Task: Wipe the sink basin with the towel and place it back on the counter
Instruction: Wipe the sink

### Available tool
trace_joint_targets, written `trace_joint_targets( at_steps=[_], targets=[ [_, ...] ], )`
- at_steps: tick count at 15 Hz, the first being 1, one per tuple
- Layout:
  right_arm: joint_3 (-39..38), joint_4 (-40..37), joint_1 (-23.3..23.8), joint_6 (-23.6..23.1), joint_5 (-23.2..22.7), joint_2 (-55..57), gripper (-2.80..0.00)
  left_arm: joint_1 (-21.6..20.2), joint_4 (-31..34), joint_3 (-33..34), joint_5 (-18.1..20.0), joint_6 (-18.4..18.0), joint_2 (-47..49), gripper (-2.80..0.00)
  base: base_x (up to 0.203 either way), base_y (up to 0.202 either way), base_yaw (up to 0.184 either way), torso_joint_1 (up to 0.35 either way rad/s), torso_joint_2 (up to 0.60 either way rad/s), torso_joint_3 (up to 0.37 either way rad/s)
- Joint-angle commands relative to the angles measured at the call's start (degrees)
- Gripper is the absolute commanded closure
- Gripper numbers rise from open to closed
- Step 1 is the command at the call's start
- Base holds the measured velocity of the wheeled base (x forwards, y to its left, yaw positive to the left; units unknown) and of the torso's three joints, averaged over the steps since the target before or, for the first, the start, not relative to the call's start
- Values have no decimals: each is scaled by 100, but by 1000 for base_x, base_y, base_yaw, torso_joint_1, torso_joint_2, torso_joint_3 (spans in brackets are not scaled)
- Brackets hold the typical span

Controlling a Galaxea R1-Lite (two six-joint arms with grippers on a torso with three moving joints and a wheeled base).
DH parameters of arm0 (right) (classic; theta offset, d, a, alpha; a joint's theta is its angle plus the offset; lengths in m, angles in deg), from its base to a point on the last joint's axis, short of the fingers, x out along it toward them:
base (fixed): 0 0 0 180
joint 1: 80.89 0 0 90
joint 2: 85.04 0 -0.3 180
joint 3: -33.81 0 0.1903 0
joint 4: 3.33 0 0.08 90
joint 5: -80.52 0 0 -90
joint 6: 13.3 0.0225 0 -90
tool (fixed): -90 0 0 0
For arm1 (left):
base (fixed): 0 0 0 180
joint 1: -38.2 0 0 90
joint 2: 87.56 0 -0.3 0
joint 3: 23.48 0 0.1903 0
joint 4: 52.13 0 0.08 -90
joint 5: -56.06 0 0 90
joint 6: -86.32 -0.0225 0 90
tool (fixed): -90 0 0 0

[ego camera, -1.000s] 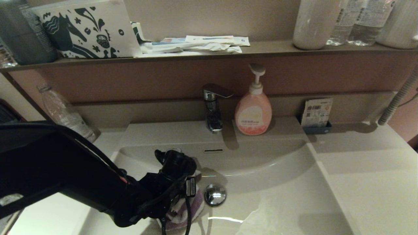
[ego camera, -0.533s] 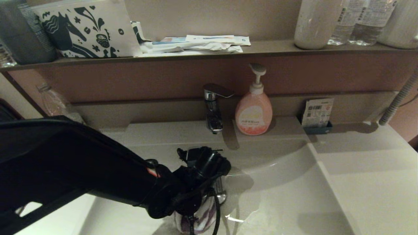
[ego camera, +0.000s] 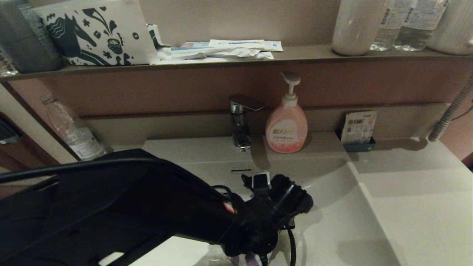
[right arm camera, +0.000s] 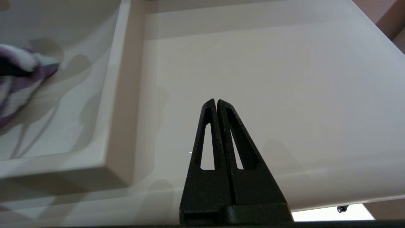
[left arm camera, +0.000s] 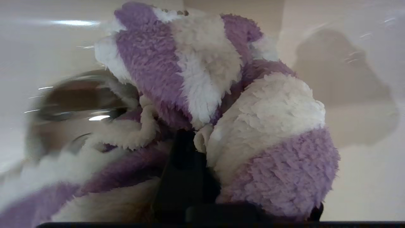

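The off-white sink basin (ego camera: 332,207) fills the middle of the head view. My left arm reaches into it, and its black wrist hides the drain plug there. The left gripper (left arm camera: 190,136) is shut on the purple-and-white striped towel (left arm camera: 221,95), which is bunched around one dark finger (left arm camera: 183,158) and pressed on the basin floor. The chrome drain plug (left arm camera: 79,110) shows blurred beside the cloth. A scrap of the towel (ego camera: 248,261) peeks out under the wrist. My right gripper (right arm camera: 216,102) hangs shut and empty over the counter (right arm camera: 253,63), right of the basin; the towel (right arm camera: 19,82) shows at that view's edge.
A chrome faucet (ego camera: 241,122) and a pink soap pump bottle (ego camera: 286,127) stand behind the basin. A clear plastic bottle (ego camera: 72,129) is at the back left, a small tray with a packet (ego camera: 358,129) at the back right. The brown shelf (ego camera: 295,55) carries the horse-print pouch (ego camera: 96,33).
My left arm has swept the towel rightward across the basin floor, from left of the drain plug to over and past it. The right arm has not moved.
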State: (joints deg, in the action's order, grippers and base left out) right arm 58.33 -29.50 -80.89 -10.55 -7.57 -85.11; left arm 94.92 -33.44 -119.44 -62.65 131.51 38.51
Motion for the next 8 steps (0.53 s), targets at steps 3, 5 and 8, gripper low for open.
trace_joint_targets(
  at_steps=[3,5,8],
  targets=[
    [-2,-10,0,5,2,7,0,274,41,-893,-189,60,734,0,0,0,0,0,0,0],
    [-2,-1,0,4,2,7,0,413,368,-1359,-247,67,843,0,0,0,0,0,0,0],
    [-2,-1,0,7,2,7,0,752,1722,-2003,-223,382,780,0,0,0,0,0,0,0]
  ],
)
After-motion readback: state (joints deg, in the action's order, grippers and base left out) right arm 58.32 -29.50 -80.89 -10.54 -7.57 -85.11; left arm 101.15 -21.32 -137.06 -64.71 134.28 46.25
